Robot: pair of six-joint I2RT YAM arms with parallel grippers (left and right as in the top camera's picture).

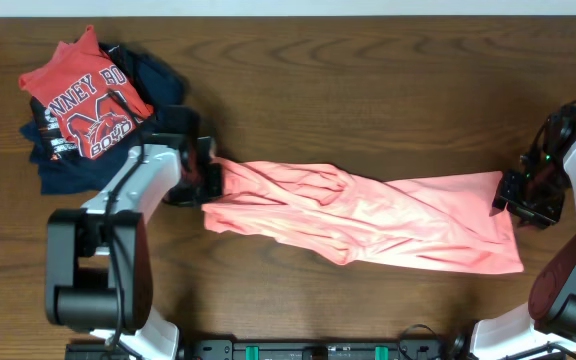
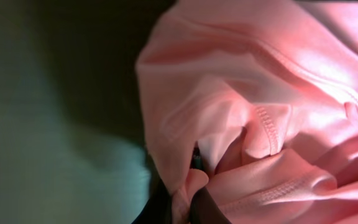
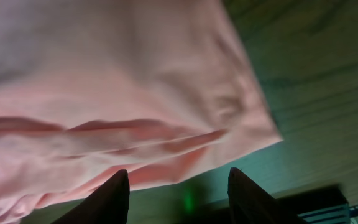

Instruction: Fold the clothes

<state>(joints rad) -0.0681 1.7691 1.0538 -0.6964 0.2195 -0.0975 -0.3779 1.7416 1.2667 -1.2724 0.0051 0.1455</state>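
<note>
The salmon-pink T-shirt point(image 1: 368, 215) lies stretched and wrinkled across the middle of the table, plain side up, no lettering showing. My left gripper point(image 1: 211, 180) is at its left end, shut on a bunched fold of the pink cloth point(image 2: 188, 186); a stitched hem point(image 2: 266, 124) shows just above the jaws. My right gripper point(image 1: 520, 200) is at the shirt's right edge, open and empty point(image 3: 179, 186), its two fingers just off the cloth's edge point(image 3: 166, 112) above the bare wood.
A red shirt with a big "M" print point(image 1: 88, 100) lies on dark navy garments point(image 1: 68, 165) at the far left corner. The wooden table point(image 1: 368, 80) runs out at its far edge, beyond the shirt.
</note>
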